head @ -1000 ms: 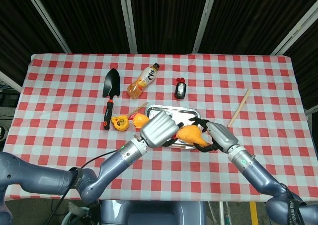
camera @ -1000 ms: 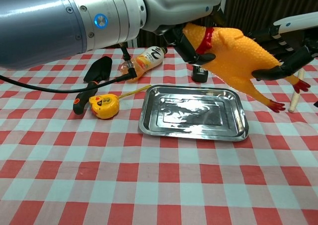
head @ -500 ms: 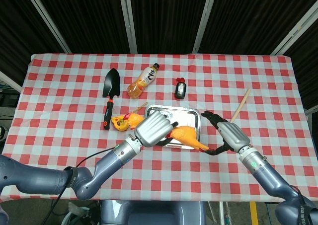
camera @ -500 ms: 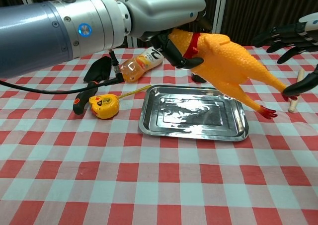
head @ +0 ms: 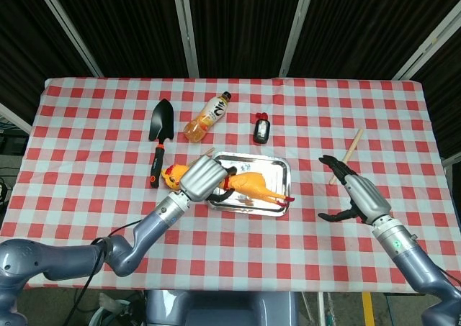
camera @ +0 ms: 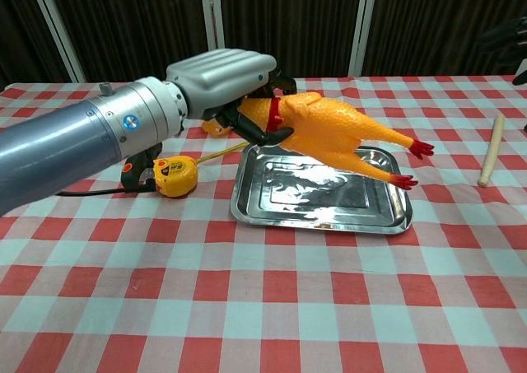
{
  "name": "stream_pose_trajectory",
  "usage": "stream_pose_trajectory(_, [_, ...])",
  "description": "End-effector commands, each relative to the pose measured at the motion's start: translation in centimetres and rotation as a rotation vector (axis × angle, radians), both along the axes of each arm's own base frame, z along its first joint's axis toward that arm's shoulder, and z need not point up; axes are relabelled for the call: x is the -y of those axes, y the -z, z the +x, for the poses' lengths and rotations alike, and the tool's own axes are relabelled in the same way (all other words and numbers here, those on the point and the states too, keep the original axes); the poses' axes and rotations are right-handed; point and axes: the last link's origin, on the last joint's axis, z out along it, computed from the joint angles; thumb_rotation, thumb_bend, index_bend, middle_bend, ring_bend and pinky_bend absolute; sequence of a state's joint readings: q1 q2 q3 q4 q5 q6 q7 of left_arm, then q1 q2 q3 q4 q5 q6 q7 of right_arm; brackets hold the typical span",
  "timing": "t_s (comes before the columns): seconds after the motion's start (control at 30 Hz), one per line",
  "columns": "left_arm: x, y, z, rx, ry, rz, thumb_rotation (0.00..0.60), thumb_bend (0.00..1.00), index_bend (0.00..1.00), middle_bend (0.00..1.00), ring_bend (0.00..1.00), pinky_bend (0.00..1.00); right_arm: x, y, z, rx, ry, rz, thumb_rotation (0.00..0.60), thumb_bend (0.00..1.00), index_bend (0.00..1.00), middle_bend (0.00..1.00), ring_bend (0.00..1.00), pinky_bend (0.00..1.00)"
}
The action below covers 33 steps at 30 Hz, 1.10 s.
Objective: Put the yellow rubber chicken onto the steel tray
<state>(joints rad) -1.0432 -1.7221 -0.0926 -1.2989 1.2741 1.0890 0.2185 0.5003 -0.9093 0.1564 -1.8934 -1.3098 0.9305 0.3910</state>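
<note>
Left hand held the yellow rubber chicken over the steel tray.

The left hand (camera: 221,76) gripped the yellow rubber chicken (camera: 329,132) by its neck end, so the body and red feet stretched away from the hand to the right, tilted slightly down and hanging just above the steel tray (camera: 321,216); the chest view showed it clear of the tray's floor. A yellow tape measure (camera: 170,178) lay on the bench (camera: 247,307) just beneath and to the left of that hand. The right hand (head: 353,193) hovered well apart on the far side of the tray, fingers spread and holding nothing, beside a wooden stick (head: 346,155).
</note>
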Motion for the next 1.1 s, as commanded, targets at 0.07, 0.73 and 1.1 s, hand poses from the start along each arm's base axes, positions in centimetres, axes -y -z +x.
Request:
stream_pose_trajectory(0.07, [-0.2, 2.9, -0.2, 0.105, -0.061, -0.089, 0.600, 0.49, 0.58, 0.71, 0.65, 0.76, -0.2, -0.3, -0.2, 0.008, -0.004, -0.011, 0.600, 0.16, 0.00, 0.00, 0.00, 0.12])
stream_pose_trajectory(0.73, [-2.1, 7.1, 1.9, 0.192, -0.238, -0.193, 0.600, 0.42, 0.52, 0.65, 0.58, 0.62, -0.4, -1.1, -1.4, 0.067, 0.039, -0.009, 0.600, 0.16, 0.00, 0.00, 0.00, 0.12])
stream_pose_trajectory(1.1, [-2.6, 8.6, 1.4, 0.111, -0.268, -0.190, 0.600, 0.34, 0.43, 0.51, 0.43, 0.41, 0.0, -1.5, -1.3, 0.097, 0.031, -0.026, 0.600, 0.16, 0.00, 0.00, 0.00, 0.12])
